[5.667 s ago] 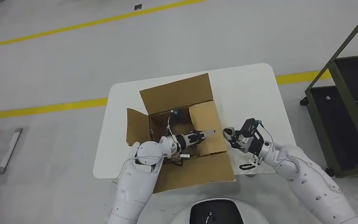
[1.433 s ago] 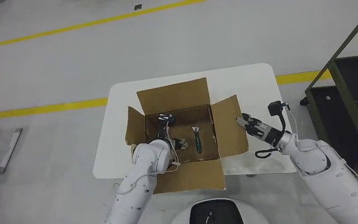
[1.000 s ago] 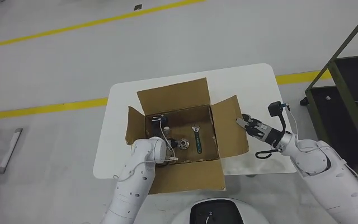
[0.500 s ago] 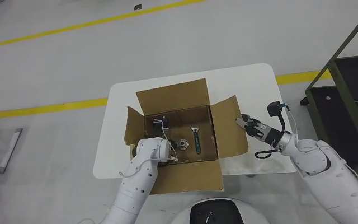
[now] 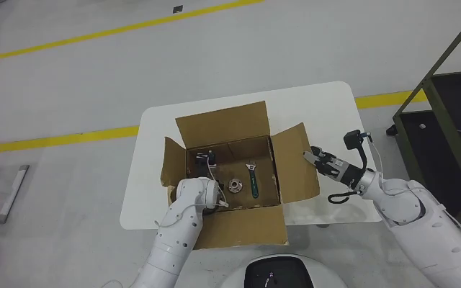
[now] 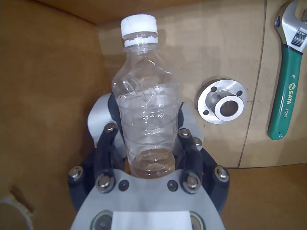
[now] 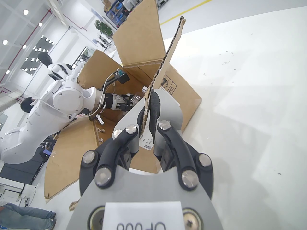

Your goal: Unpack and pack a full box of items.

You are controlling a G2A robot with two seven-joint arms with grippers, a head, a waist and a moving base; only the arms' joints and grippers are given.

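Snugly, the left gripper (image 6: 146, 120) clasps the lower body of the clear plastic bottle with a white cap (image 6: 144, 82), inside the left side of the open brown cardboard box (image 5: 223, 124). I'd raise it straight, squeezing lightly since thin plastic crumples, clear of the left wall. Just right lie a silver metal flange (image 6: 221, 104) and a green-handled adjustable wrench (image 6: 286, 77), while the right gripper (image 7: 149, 111) pinches the box's right flap (image 5: 297, 162) outward.

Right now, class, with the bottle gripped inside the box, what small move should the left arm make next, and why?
Probably lift the bottle up out of the box: the left gripper is shut on it, and the right gripper pinches the side flap open. The flange and wrench lie apart.
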